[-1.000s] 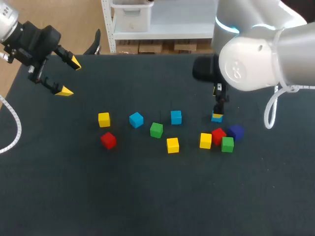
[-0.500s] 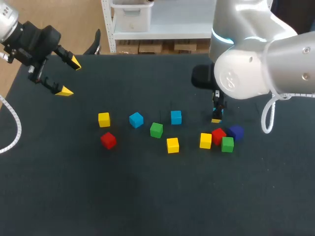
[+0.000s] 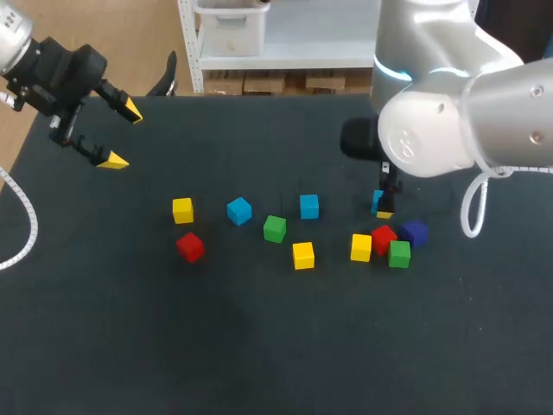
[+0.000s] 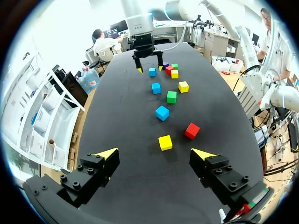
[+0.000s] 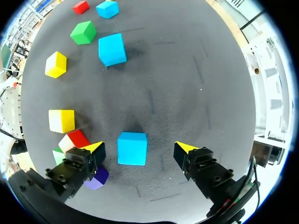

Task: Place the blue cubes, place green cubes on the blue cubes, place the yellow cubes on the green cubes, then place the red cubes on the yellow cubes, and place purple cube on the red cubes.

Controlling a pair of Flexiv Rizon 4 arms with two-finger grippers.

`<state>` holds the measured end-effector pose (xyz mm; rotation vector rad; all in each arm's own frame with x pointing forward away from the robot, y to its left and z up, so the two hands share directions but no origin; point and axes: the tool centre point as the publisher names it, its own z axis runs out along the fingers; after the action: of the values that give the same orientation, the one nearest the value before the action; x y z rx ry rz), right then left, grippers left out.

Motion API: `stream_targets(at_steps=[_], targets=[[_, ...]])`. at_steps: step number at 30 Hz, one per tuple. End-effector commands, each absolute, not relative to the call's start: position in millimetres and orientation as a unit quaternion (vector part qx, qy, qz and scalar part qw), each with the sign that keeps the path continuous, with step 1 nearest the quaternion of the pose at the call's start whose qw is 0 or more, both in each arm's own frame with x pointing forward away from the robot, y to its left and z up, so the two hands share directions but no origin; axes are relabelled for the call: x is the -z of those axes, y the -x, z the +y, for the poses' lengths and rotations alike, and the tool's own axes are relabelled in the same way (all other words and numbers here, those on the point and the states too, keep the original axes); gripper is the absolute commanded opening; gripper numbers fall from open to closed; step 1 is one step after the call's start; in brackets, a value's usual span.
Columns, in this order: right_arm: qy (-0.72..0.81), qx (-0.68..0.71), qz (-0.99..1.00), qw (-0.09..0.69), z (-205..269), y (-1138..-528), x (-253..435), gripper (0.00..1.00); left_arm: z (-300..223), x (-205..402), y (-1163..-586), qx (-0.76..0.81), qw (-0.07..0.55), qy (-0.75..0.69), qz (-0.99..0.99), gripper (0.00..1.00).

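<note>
– Two claws: what state was each in?
– L gripper (image 4: 154, 153) was wide open w/ nothing in it, over the far left part of the table (image 3: 259, 346), well apart from every cube. R gripper (image 5: 138, 148) was open too. Its yellow tips stood either side of a blue cube (image 5: 132, 149) w/ a gap showing on both sides, so it had no hold on it.
– Where did that cube sit?
– On the cloth, prob. flat; the head view hid most of it behind the R arm, so I couldn't be sure. It lay just beyond the right-hand cluster: right yellow cube (image 3: 361, 247), right red cube (image 3: 384, 239), right green cube (image 3: 399, 253) & purple cube (image 3: 416, 232), packed close together.
– And the rest?
– Spread out toward the left, none stacked. Middle blue cube (image 3: 309, 206) was nearest the R gripper. Next came left green cube (image 3: 275, 228), w/ middle yellow cube (image 3: 302, 255) nearer the robot, then left blue cube (image 3: 239, 210). Left yellow cube (image 3: 182, 209) & left red cube (image 3: 190, 246) were furthest left, near each other.
</note>
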<state>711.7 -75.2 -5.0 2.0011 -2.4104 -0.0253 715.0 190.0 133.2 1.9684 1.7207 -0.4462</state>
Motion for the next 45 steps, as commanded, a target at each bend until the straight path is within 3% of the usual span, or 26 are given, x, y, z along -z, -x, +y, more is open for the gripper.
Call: stream_targets(at_steps=[1,7,10,12,14,15,45], targets=[[-0.638,0.005,-0.770,0.002,-77,-708,5,0.84,190,-133,-715,0.163,0.242,-0.721,0.629,1.00],[-0.638,0.002,-0.770,0.002,-78,-708,5,0.51,190,-133,-715,0.163,0.242,-0.721,0.629,1.00],[-0.639,0.002,-0.769,0.002,-78,-708,5,0.45,190,-133,-715,0.163,0.242,-0.721,0.629,1.00],[-0.639,0.002,-0.769,0.002,-78,-708,5,0.36,190,-133,-715,0.163,0.242,-0.721,0.629,1.00],[-0.639,0.002,-0.769,0.002,-78,-706,5,0.03,190,-133,-715,0.163,0.242,-0.721,0.629,1.00],[-0.639,0.002,-0.769,0.002,-78,-706,5,0.00,190,-133,-715,0.163,0.242,-0.721,0.629,1.00],[-0.726,0.015,-0.687,-0.005,-12,-706,-9,0.00,190,-133,-715,0.163,0.242,-0.721,0.629,1.00]])
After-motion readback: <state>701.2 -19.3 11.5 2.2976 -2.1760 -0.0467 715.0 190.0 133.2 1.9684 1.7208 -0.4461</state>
